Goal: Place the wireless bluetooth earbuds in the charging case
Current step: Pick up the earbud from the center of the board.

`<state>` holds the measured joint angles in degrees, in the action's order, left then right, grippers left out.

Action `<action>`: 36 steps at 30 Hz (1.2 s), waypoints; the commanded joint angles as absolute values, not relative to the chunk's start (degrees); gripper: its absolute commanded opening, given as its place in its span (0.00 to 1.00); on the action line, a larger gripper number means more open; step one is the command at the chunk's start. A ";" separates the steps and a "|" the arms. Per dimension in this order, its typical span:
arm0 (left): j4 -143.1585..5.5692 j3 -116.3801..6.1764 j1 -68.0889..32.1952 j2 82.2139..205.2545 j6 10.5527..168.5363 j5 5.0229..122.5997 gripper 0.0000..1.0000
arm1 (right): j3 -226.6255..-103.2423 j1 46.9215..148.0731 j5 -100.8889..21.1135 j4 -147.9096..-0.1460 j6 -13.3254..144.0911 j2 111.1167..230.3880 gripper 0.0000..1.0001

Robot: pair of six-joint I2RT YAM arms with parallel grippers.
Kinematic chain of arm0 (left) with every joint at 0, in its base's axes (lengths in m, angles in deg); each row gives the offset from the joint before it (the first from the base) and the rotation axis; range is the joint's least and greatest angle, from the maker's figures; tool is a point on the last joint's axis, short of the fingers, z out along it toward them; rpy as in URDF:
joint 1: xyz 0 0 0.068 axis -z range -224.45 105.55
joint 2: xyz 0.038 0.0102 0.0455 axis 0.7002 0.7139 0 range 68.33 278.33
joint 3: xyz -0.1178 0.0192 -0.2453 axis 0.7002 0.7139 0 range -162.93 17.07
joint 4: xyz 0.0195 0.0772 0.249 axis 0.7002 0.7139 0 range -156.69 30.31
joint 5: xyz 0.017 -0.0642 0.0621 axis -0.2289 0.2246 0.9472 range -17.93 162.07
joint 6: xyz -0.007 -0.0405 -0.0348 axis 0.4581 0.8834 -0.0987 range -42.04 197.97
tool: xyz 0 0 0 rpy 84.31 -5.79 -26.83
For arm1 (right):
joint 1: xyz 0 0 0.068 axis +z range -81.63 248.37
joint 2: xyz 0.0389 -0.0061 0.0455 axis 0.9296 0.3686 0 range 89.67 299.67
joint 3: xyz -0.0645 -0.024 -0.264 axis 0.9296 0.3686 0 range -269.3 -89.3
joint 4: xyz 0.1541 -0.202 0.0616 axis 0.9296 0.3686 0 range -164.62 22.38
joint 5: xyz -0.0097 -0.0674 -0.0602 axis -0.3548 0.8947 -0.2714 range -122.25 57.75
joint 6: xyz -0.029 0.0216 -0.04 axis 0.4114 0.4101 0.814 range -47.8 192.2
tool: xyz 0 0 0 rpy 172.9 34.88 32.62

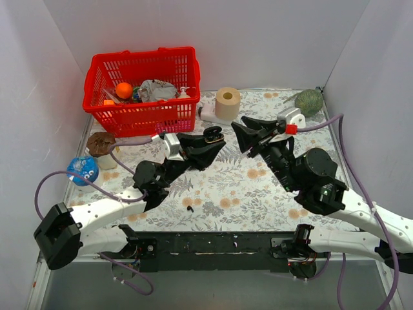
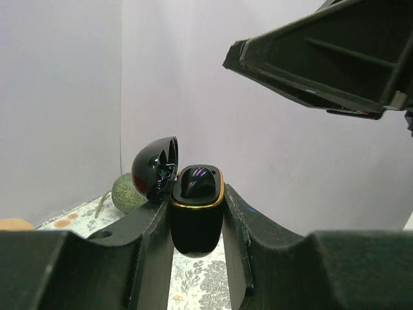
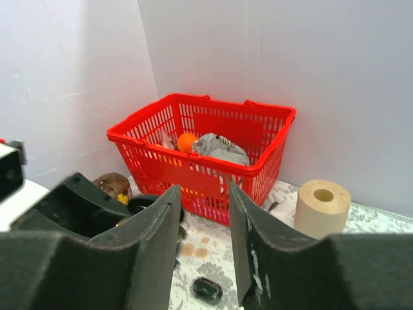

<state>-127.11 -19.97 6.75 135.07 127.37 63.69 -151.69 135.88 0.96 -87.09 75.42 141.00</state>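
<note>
In front of the red plastic basket [image 1: 129, 55], the left gripper [image 2: 197, 197] is pinching an open glossy black, gold-rimmed charging case [image 2: 195, 229] with one black earbud [image 2: 197, 182] inside, while the right gripper [image 3: 203, 197] is hovering off the basket's right corner, fingers spread.

White arm links [image 1: 106, 216], black joints and jaws (purple cables [image 1: 64, 172]).
</note>
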 commanded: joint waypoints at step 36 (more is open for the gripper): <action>-81.54 -9.48 6.71 78.61 124.55 78.58 0.00 | -156.01 140.97 -19.15 -56.08 44.69 190.74 0.65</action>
<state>-80.82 -8.17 6.75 78.24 125.23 77.70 -152.98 140.51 -20.21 -60.34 46.40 187.91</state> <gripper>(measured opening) 0.300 0.665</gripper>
